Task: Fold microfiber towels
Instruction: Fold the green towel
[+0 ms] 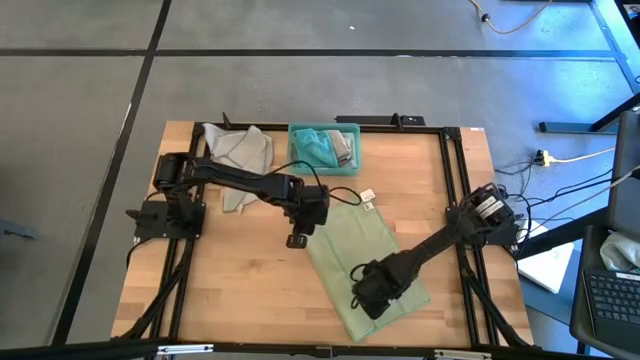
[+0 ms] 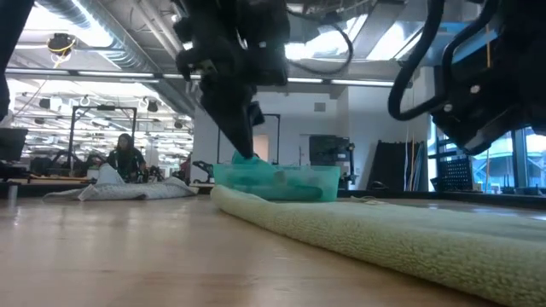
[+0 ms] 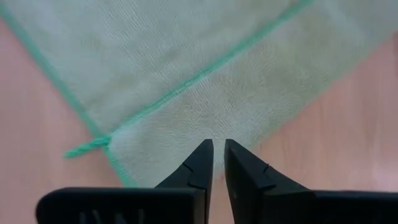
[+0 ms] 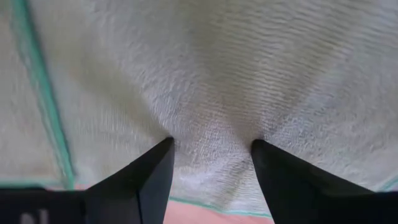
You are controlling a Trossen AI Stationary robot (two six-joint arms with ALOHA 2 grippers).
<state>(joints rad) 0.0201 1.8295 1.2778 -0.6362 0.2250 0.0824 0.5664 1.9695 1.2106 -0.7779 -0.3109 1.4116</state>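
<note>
A wooden desk point(image 1: 240, 280) with a black frame sits on a grey floor point(image 1: 300, 85); a teal plastic bin point(image 1: 350, 132) stands at the desk's far edge; white cables point(image 1: 575, 157) lie on the floor beside the desk; a person point(image 2: 126, 156) sits far back in the room, under bright ceiling lights point(image 2: 94, 75).

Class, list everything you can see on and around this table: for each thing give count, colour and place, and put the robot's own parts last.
Pale green towel: one, folded, table centre toward the near right.
Grey towel: one, crumpled, far left of table.
Bin: one, teal, far edge, holding teal and grey cloths.
Table: one, light wood, black frame.
Person: one, far in the room behind.
Left gripper: dark, nearly shut, at the green towel's edge.
Right gripper: dark, open, pressed onto the green towel.
</note>
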